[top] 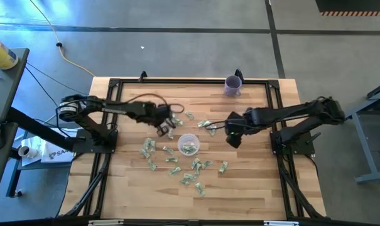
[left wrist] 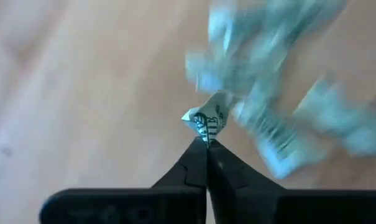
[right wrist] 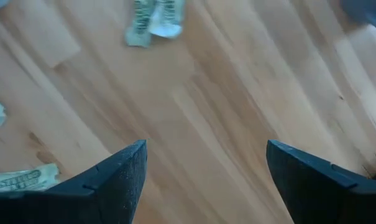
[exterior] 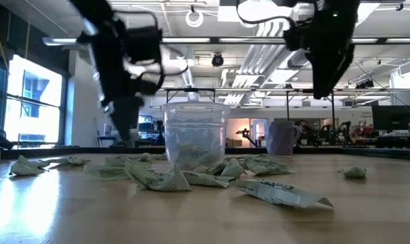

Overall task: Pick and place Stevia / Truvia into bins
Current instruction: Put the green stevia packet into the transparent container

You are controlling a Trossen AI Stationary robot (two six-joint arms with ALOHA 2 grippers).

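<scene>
Several pale green and white Stevia packets (top: 193, 172) lie scattered on the wooden table around a clear plastic cup (top: 188, 144), the bin, which stands upright with a few packets inside (exterior: 195, 135). My left gripper (top: 167, 124) is just left of the cup, low over the table, shut on one crinkled packet (left wrist: 207, 119). My right gripper (top: 232, 139) hangs to the right of the cup, above the table (exterior: 323, 91). It points down, wide open (right wrist: 205, 149), over bare wood with nothing between its fingers. My left gripper pinches a corner of the crumpled packet (left wrist: 206, 135) between its two fingertips. The fingers slant down from above. The rest of the packet sticks out past the fingertips. It is clear of the table.
A purple cup (top: 233, 85) stands at the far edge, right of centre (exterior: 283, 138). Black frame rails (top: 114, 81) run along the table's edges. Loose packets lie near my right gripper (right wrist: 153, 18), and more lie toward the near side (exterior: 279, 195).
</scene>
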